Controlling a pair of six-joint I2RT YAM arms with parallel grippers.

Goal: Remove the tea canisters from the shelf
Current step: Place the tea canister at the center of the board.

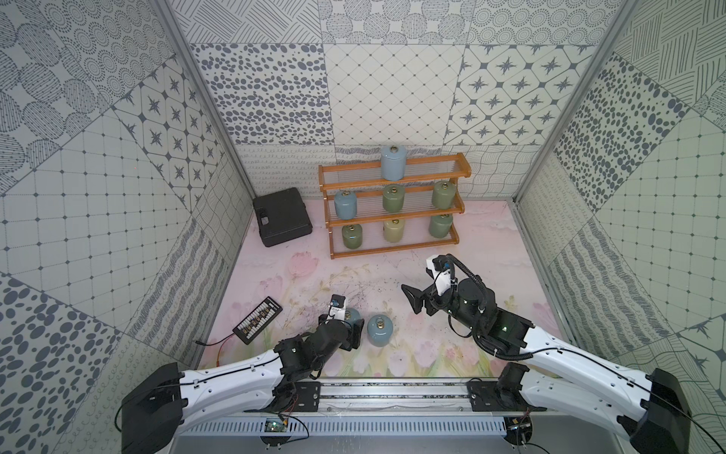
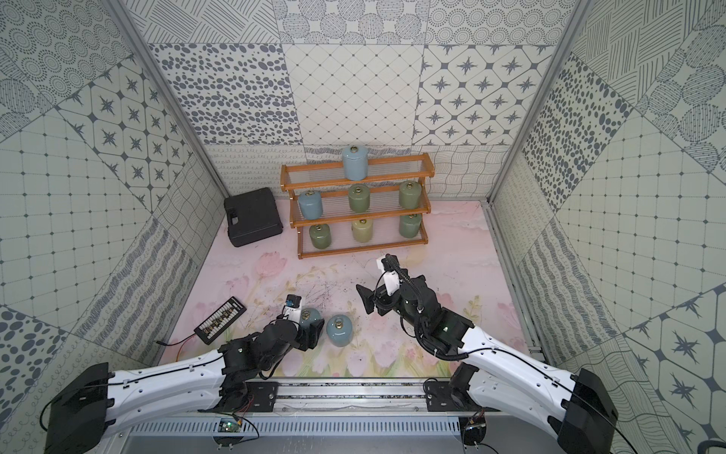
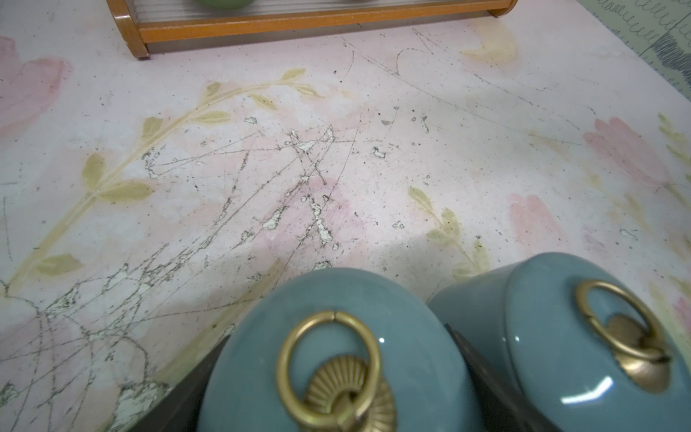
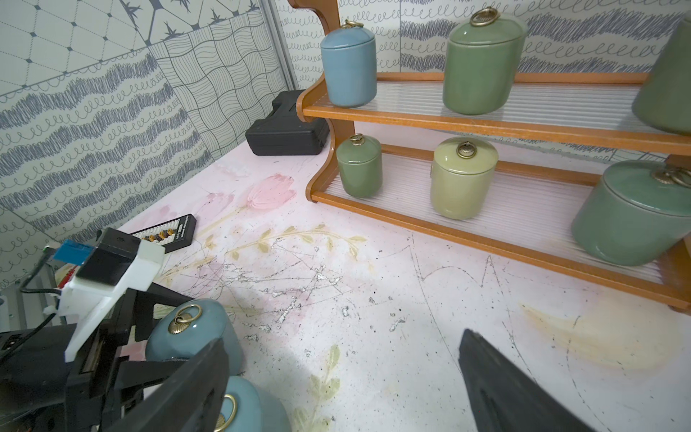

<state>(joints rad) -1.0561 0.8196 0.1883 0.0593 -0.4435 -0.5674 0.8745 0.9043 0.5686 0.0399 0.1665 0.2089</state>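
My left gripper [image 1: 352, 319] is closed on a blue-grey canister [image 3: 404, 336] low over the table, near my edge. It looks upright, ring knob up, though I cannot tell whether its base is down. A second blue-grey canister [image 1: 380, 331] stands just beside it, axis vertical. I judge this is the set-down step, and next I must release and lift straight out without nudging that neighbour. Seven canisters remain upright on the shelf [image 1: 393, 248]. My right gripper [image 1: 409, 300] hovers spread and empty before it, ready for the bottom tier.

Top views look down; the right wrist camera faces the shelf [image 4: 411, 121], the left one the table and canister tops.
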